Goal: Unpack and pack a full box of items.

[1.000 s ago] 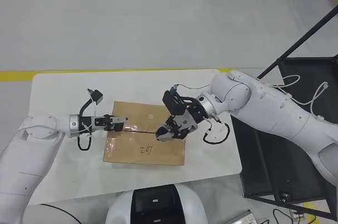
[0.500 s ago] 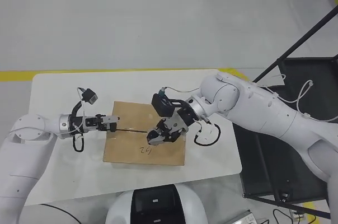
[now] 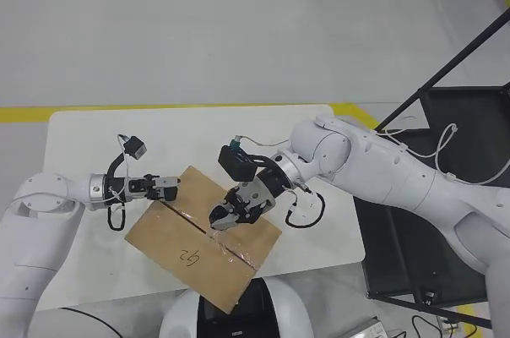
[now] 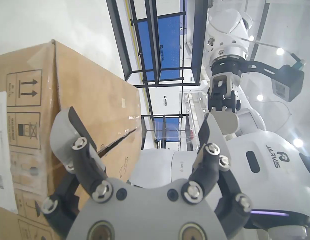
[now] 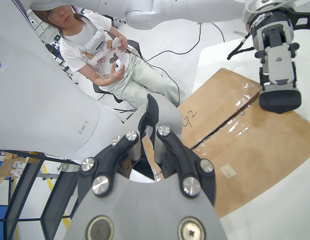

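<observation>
A taped brown cardboard box (image 3: 187, 245) lies askew on the white table (image 3: 86, 135), its near corner past the front edge. A seam runs across its top, with handwriting beside it. My right gripper (image 3: 225, 215) sits over the seam, shut on a strip of cardboard flap and tape (image 5: 148, 148). My left gripper (image 3: 169, 188) is open at the box's far-left corner. In the left wrist view, one finger (image 4: 69, 123) lies against the box (image 4: 95, 96) and the right gripper (image 4: 223, 106) is beyond. The right wrist view shows the box top (image 5: 245, 156) and the left gripper (image 5: 280, 102) at its far edge.
A black metal rack (image 3: 458, 169) stands right of the table. A black cable loop (image 3: 310, 211) hangs from the right arm's wrist. The table's left and far parts are bare white surface.
The box has swung clockwise and slid toward the table's front edge. My right gripper moved left and nearer with it. The left gripper stayed at the box's far-left side.
</observation>
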You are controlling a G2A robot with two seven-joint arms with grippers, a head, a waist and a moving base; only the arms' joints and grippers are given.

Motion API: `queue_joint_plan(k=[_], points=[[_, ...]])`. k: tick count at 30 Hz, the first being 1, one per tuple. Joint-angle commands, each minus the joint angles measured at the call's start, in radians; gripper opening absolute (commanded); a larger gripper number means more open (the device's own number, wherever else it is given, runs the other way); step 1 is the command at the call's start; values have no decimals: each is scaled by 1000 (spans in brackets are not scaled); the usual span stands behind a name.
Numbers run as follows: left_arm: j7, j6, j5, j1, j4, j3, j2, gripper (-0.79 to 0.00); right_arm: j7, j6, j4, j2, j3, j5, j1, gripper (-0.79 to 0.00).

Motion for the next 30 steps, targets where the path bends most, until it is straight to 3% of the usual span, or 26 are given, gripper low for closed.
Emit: queue_joint_plan(k=[1, 21, 24, 30], points=[[-1, 6, 17, 1, -2, 11, -1, 0, 0, 0, 41, 3, 0, 60, -9, -785], [-2, 3, 14, -2, -15, 13, -2, 0, 18, 18, 51, 5, 0, 46, -30, -785], [38, -21, -71, 2, -22, -26, -2, 0, 74, 74, 47, 1, 0, -8, -77, -785], [26, -69, -149, 60, -58, -105, 12, 0, 165, 165, 106, -50, 0, -3, -79, -785]])
